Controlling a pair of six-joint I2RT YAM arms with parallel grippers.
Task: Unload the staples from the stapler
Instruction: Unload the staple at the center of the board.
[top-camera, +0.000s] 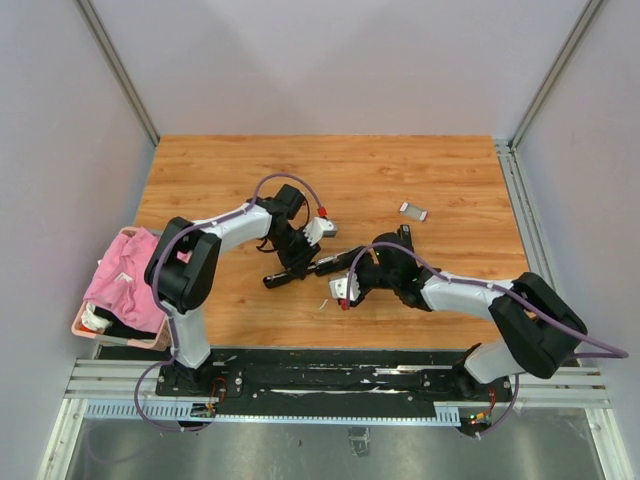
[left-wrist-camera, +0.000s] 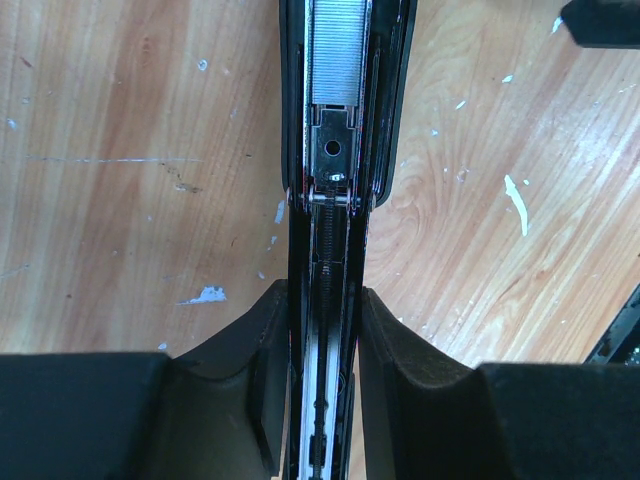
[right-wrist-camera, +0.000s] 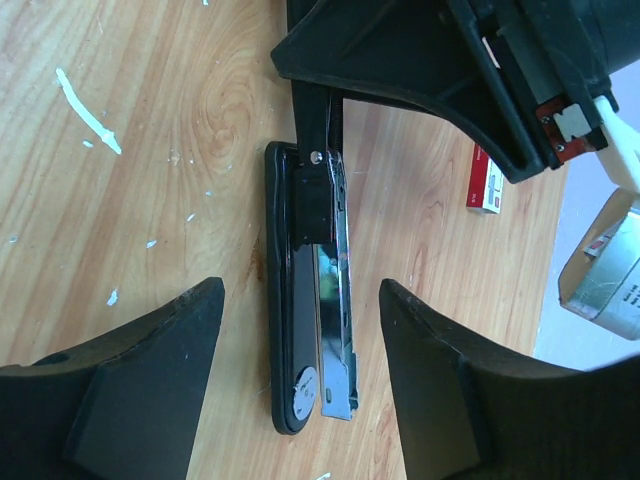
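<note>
Nearest the bases, the right gripper (right-wrist-camera: 300, 295) hangs low over the table (top-camera: 220, 180) with its fingers spread wide. They straddle the front end of the stapler (right-wrist-camera: 285, 340) without touching it. Just beyond, the left gripper (left-wrist-camera: 323, 295) is clamped tight on the stapler's narrow rear part. The stapler is swung open, and the staples (left-wrist-camera: 335, 50) sit as a silvery strip in the exposed channel, ahead of the spring and pusher. The likely trouble is the right fingers closing on the black base or the channel walls instead of the strip, which is thin and recessed between the rails. A pinch from the side would probably jam it, and a rough drag could break it into loose bits that scatter over the wood. The two grippers also work very close together, so a careless approach could knock the left fingers and twist the stapler out of line. Room looks good: the stapler lies mid-table, well apart from every edge, with bare wood around it. A basket (top-camera: 85, 325) of pink cloth (top-camera: 120, 270) sits at the near left edge. A small grey-and-white box (top-camera: 413, 211) lies farther off to the right. Both are away from the work.
</note>
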